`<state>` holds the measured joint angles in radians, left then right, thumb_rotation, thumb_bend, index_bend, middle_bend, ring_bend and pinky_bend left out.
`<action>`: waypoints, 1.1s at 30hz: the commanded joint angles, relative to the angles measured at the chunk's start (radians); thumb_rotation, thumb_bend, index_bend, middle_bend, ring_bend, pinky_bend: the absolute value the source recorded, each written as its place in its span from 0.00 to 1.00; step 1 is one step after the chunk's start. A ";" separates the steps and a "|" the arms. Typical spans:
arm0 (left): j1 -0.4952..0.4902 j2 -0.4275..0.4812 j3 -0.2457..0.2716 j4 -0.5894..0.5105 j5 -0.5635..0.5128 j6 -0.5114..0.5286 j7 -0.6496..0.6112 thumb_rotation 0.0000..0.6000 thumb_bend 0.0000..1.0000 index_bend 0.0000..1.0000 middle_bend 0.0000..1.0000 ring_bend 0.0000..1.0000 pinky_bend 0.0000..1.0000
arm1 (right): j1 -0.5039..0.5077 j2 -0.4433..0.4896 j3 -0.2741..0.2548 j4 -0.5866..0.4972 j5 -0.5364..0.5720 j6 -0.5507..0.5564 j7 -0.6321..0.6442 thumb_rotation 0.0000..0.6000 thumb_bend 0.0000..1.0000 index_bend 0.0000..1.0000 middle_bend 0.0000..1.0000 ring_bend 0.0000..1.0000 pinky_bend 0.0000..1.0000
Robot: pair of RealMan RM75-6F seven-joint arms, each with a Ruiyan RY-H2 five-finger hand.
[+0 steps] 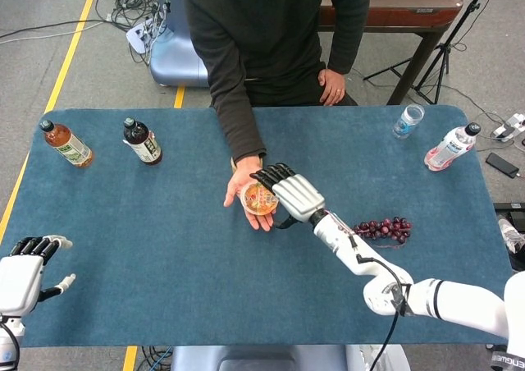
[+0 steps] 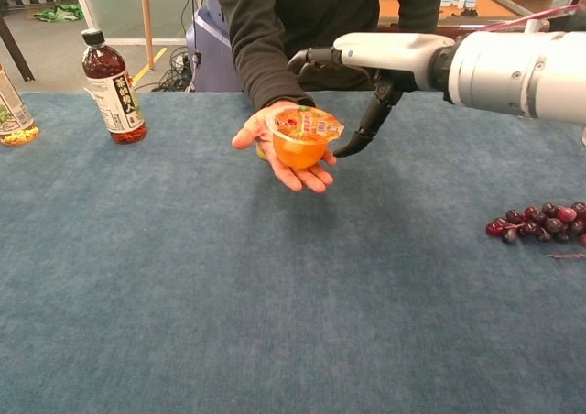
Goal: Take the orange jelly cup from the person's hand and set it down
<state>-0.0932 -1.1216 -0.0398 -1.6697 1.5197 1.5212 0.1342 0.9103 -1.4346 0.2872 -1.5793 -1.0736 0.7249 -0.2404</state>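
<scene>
The orange jelly cup [image 1: 258, 199] [image 2: 301, 137], with a printed foil lid, sits on the person's upturned palm [image 1: 244, 192] [image 2: 280, 154] over the middle of the blue table. My right hand [image 1: 289, 194] [image 2: 362, 84] hovers just to the cup's right and slightly above it, fingers spread over the lid and thumb hanging down beside the cup; it holds nothing. My left hand [image 1: 25, 268] rests open at the table's near left corner, seen only in the head view.
Two tea bottles [image 1: 142, 141] [image 2: 110, 86] [image 1: 66, 144] stand at the far left. A bunch of dark grapes [image 1: 382, 226] [image 2: 539, 220] lies right of my right arm. Two water bottles [image 1: 408, 121] [image 1: 450, 147] stand at the far right. The person sits behind the table [image 1: 148, 248].
</scene>
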 commanded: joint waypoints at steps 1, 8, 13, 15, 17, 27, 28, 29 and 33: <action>0.001 -0.001 0.001 0.001 0.000 0.000 0.000 1.00 0.17 0.38 0.35 0.29 0.22 | 0.031 -0.024 0.000 0.028 0.034 -0.017 -0.016 1.00 0.12 0.07 0.09 0.00 0.03; 0.005 -0.004 0.002 0.007 -0.004 0.000 -0.002 1.00 0.17 0.38 0.35 0.29 0.22 | 0.087 -0.061 0.001 0.076 0.099 -0.040 -0.026 1.00 0.12 0.07 0.10 0.00 0.03; 0.007 -0.004 0.002 0.011 -0.004 0.001 -0.005 1.00 0.17 0.38 0.35 0.29 0.22 | 0.116 -0.077 -0.009 0.104 0.128 -0.053 -0.031 1.00 0.14 0.07 0.13 0.00 0.05; 0.009 -0.004 0.002 0.012 -0.004 0.004 -0.007 1.00 0.17 0.38 0.35 0.29 0.22 | 0.121 -0.084 -0.011 0.114 0.136 -0.047 -0.028 1.00 0.17 0.09 0.16 0.00 0.09; 0.011 -0.004 0.001 0.013 -0.005 0.006 -0.008 1.00 0.17 0.38 0.35 0.29 0.22 | 0.125 -0.089 -0.014 0.124 0.143 -0.047 -0.024 1.00 0.24 0.13 0.19 0.01 0.14; 0.014 -0.007 0.002 0.017 -0.006 0.005 -0.008 1.00 0.17 0.38 0.35 0.29 0.22 | 0.128 -0.102 -0.026 0.150 0.137 -0.024 0.010 1.00 0.35 0.28 0.27 0.10 0.32; 0.014 -0.007 0.002 0.018 -0.005 0.005 -0.009 1.00 0.17 0.38 0.35 0.29 0.22 | 0.124 -0.102 -0.025 0.148 0.128 -0.016 0.019 1.00 0.35 0.30 0.28 0.11 0.33; 0.014 -0.007 0.002 0.019 -0.005 0.005 -0.010 1.00 0.17 0.38 0.35 0.29 0.22 | 0.120 -0.100 -0.024 0.145 0.121 -0.011 0.028 1.00 0.35 0.31 0.28 0.12 0.33; 0.013 -0.007 0.000 0.020 -0.006 0.004 -0.011 1.00 0.17 0.38 0.35 0.29 0.22 | 0.099 -0.082 -0.023 0.124 0.082 0.016 0.063 1.00 0.35 0.33 0.30 0.14 0.36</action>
<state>-0.0802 -1.1287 -0.0401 -1.6492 1.5135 1.5254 0.1233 1.0176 -1.5240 0.2636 -1.4475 -0.9807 0.7314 -0.1857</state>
